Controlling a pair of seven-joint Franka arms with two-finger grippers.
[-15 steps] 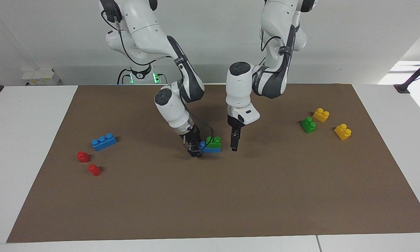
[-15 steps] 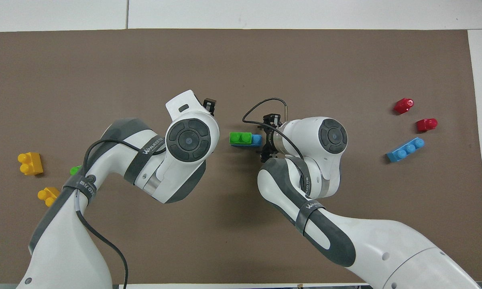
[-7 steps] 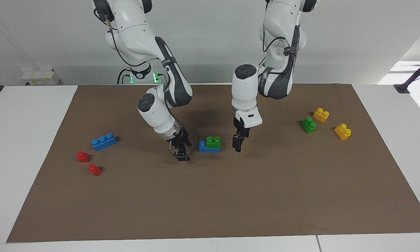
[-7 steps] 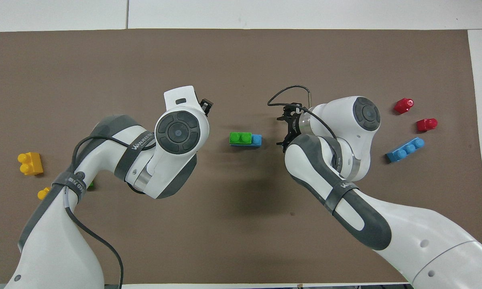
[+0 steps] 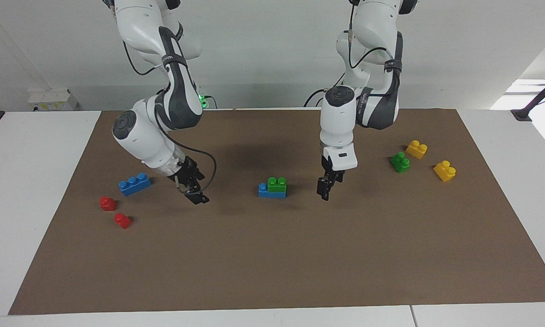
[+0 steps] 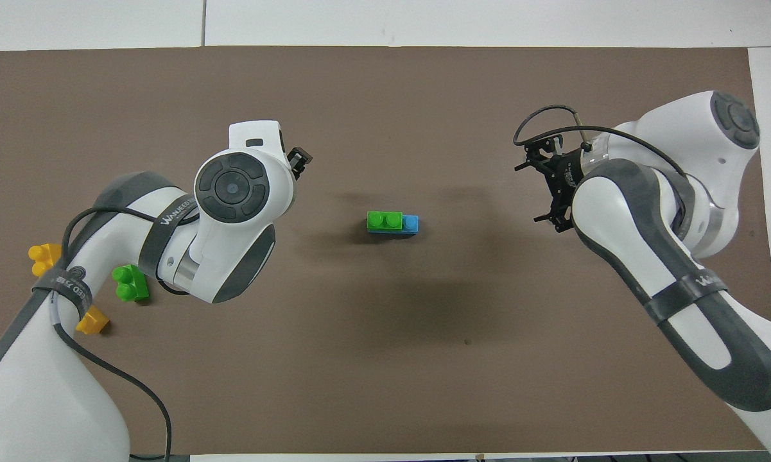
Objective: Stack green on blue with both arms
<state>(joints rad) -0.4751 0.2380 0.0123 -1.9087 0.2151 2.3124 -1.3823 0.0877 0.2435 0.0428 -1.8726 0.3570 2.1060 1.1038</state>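
Brown mat (image 5: 272, 254), green brick (image 5: 277, 183) atop blue brick (image 5: 267, 192), spare bricks at both ends, left pincer (image 5: 323, 190) and right pincer (image 5: 195, 194) open, empty.

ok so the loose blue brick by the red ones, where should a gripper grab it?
Grip the loose blue brick across its two long side walls, at the middle stud, coming straight down. It lies flat, studs up and skewed on the mat, so the fingers would need turning to match. The right gripper, open and empty, is the closer one.
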